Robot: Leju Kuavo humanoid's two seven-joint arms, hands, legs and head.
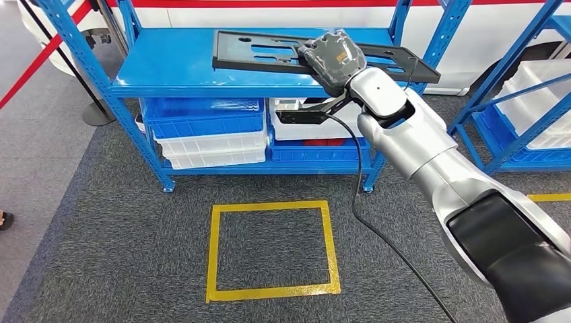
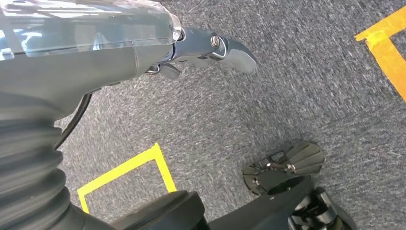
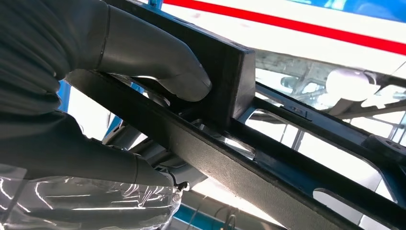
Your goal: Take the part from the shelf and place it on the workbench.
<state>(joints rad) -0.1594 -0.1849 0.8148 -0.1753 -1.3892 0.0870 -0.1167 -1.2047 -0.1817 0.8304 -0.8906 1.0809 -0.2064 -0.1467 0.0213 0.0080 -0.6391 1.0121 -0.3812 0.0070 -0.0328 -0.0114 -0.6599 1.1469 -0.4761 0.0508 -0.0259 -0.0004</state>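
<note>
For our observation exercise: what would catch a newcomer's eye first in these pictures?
First, the silver right arm reaching to the blue shelf, its right hand gripping the flat black slotted part in the air. Next, the yellow tape square on the grey carpet before the shelf. The left hand hangs above the carpet, holding nothing.

Yellow tape square [image 1: 272, 249] on grey carpet [image 1: 101, 235]; blue and white bins [image 1: 205, 131] stacked behind.
</note>
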